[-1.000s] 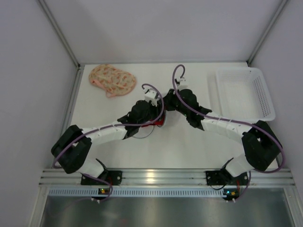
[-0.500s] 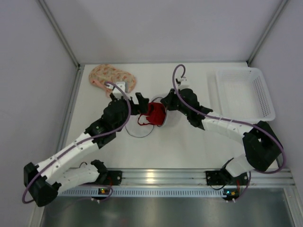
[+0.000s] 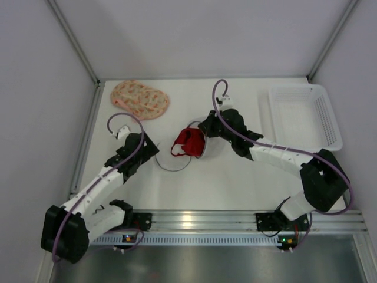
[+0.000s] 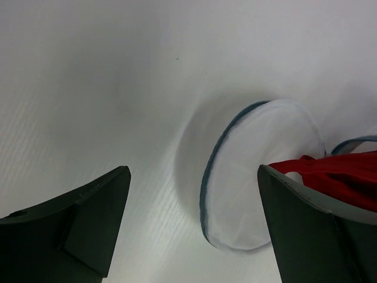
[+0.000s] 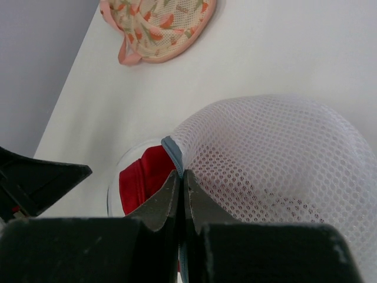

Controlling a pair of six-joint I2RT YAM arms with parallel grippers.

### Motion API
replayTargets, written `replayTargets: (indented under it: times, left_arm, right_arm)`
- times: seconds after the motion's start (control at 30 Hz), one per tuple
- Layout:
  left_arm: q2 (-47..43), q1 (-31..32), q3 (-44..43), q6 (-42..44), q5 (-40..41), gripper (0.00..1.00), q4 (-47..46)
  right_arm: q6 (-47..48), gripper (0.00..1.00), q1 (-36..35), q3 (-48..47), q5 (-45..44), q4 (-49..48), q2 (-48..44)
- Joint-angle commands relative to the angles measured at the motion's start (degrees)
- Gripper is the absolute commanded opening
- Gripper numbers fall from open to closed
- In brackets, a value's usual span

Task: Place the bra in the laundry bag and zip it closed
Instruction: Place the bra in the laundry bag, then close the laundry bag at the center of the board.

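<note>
Red bra (image 3: pixel 188 142) partly inside mesh laundry bag (image 5: pixel 277 159), mid-table. Right gripper (image 5: pixel 181 177) clenched on bag rim. Left gripper (image 4: pixel 194 177) released, near bag, not touching. Tuck protruding bra fully in first, rim held taut, then zip.

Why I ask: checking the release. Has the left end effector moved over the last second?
Yes. The left end effector has pulled back leftward, away from the red bra and farther from the white basket, toward the table's left edge.
</note>
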State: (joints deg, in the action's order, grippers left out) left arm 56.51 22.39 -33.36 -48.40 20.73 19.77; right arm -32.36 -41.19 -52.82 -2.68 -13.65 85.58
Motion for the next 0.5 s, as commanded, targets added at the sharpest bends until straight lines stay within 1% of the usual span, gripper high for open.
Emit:
replayTargets:
  times: [0.0, 0.1, 0.17, 0.2, 0.23, 0.27, 0.33, 0.37, 0.4, 0.47]
  left_arm:
    - [0.96, -2.09, 3.21, -3.45, -5.43, 0.95, -6.75]
    - [3.16, -2.09, 4.27, -3.02, -6.75, 0.9, -10.52]
    - [4.83, -2.09, 5.06, -2.84, -9.12, 0.88, -13.42]
    - [5.53, -2.09, 6.11, -2.93, -10.17, 0.86, -17.27]
    - [7.19, -2.09, 6.55, -3.54, -11.32, 0.85, -18.79]
    - [8.17, -2.09, 6.73, -3.54, -13.59, 0.8, -21.06]
    - [11.15, -2.09, 5.86, -3.46, -15.28, 0.75, -22.05]
    - [12.03, -2.09, 5.16, -3.19, -15.72, 0.67, -22.05]
    - [12.74, -2.09, 4.98, -3.02, -15.72, 0.63, -22.05]
    - [13.36, -2.09, 4.89, -2.75, -15.55, 0.51, -22.14]
  right_arm:
    - [0.81, 0.0, -0.12, -2.99, 0.92, -1.12, 0.55]
    - [0.98, 0.0, -0.03, -3.08, 0.74, -1.03, 0.38]
    - [1.24, 0.0, -0.03, -3.43, 0.66, -0.94, 0.46]
    - [1.25, 0.0, -0.03, -3.52, 0.66, -0.59, 0.46]
    - [1.33, 0.0, -0.03, -3.69, 0.66, -0.5, 0.55]
    - [1.33, 0.0, -0.03, -3.7, 0.66, -0.5, 0.64]
    - [1.33, 0.0, -0.12, -3.7, 0.66, -0.41, 0.73]
    - [1.33, 0.0, -0.03, -3.7, 0.66, -0.41, 0.81]
    - [1.33, 0.0, -0.03, -3.7, 0.66, -0.33, 0.82]
    - [1.33, 0.0, -0.03, -3.96, 0.57, -0.15, 0.9]
